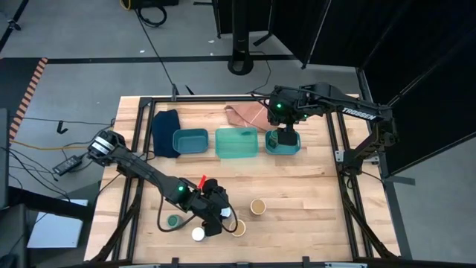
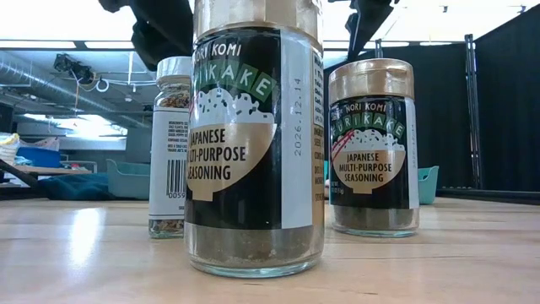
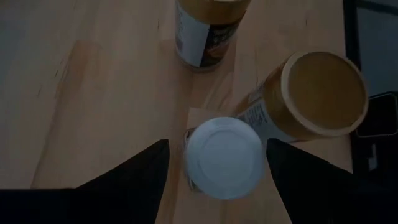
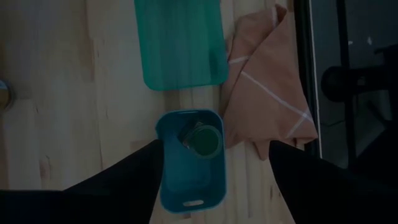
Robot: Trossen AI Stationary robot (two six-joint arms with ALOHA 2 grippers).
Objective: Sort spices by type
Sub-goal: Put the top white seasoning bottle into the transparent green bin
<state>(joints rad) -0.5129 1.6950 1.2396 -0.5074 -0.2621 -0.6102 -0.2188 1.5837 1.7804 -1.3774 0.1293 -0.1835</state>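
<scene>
The left end effector [image 3: 214, 163], fingers spread and not touching it, straddles a white-lidded jar [image 3: 224, 157] at the bench's [image 1: 312, 216] near edge, beside two tan-lidded jars [image 3: 314, 94] labelled "Nori Komi Furikake, Japanese Multi-Purpose Seasoning". The right end effector [image 4: 214, 155] hangs released over a green-lidded jar [image 4: 204, 140] lying in the small blue tray [image 4: 177, 186]

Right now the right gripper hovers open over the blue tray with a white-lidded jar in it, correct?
Not quite: the jar in the blue tray has a green lid, not white, as the right wrist view shows. The right gripper does hover open over it.
</scene>
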